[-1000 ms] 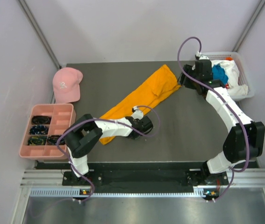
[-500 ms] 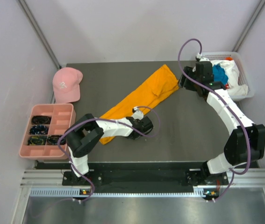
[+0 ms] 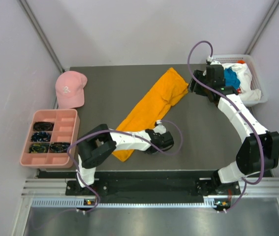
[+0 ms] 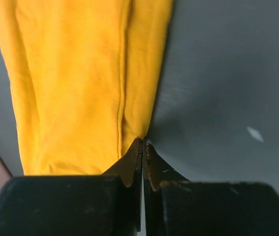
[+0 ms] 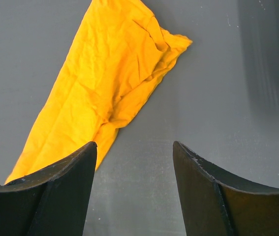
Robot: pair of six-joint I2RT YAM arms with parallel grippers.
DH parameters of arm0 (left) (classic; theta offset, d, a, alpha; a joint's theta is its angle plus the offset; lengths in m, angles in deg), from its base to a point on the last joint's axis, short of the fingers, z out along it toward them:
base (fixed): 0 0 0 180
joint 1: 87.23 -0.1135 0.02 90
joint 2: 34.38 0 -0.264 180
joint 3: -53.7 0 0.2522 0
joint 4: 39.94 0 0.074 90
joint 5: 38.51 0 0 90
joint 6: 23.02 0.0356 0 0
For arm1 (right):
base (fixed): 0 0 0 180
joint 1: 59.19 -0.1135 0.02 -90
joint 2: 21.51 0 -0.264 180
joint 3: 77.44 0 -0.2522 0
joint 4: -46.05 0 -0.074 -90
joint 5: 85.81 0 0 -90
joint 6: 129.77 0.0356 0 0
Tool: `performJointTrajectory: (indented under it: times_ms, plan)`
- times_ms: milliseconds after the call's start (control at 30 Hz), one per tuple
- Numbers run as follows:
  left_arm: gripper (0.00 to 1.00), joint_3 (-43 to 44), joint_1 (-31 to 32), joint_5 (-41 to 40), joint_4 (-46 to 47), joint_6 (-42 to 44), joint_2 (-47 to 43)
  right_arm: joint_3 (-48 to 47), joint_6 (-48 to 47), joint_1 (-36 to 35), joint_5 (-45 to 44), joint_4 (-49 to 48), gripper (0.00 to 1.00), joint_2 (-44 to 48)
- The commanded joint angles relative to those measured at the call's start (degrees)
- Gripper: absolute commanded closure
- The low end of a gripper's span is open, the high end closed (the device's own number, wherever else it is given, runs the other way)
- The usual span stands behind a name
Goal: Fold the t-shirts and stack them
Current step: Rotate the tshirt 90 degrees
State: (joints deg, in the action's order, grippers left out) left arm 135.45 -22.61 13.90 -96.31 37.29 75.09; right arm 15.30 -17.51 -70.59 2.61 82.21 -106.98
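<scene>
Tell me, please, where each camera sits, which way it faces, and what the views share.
Top external: above and behind the arms, looking down on the dark grey table; left arm and right arm show whole.
Left wrist: close over the table, facing down; the left pincer is shut on the bright orange-yellow cloth t-shirt.
Right wrist: higher up, facing down; the open right pincer frames the bottom.
Shared: all three show that t-shirt.
</scene>
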Motion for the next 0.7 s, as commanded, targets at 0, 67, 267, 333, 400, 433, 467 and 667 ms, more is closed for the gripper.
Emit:
performJointTrajectory:
  times_ms: [0,67,267,333,400,433,467,667]
  plan:
    - [1.0,4.5,5.2,5.3,-2.7,0.0,2.8,-0.9,-0.3,-0.5,-0.3,-0.6,0.36,2.7]
    - [1.0,6.5,7.7,7.0,-3.6,0.4,4.2,-1.2,-0.2,-0.5,-0.3,-0.4,0.36,2.7]
    - [1.0,12.2,13.0,12.7,-4.1,3.0,7.2,-1.3,0.0,-0.5,-0.4,-0.1,0.36,2.8]
    - [1.0,13.7,14.1,14.3,-3.4,3.9,8.6,-1.0,0.1,-0.5,-0.3,-0.1,0.36,3.0]
    - [1.0,16.1,14.7,16.8,-2.0,5.5,10.0,-0.6,0.1,-0.5,-0.3,-0.1,0.36,3.6]
    - [1.0,16.9,15.0,17.6,-1.8,6.1,10.4,-0.5,0.0,-0.5,-0.3,0.1,0.36,3.6]
    - [1.0,18.5,15.1,18.2,-1.4,6.9,10.8,-0.6,0.0,-0.5,-0.5,0.3,0.36,3.7]
    - [1.0,23.0,15.7,21.6,0.6,9.6,13.5,-1.3,-0.9,-0.5,-2.4,2.1,0.36,4.7]
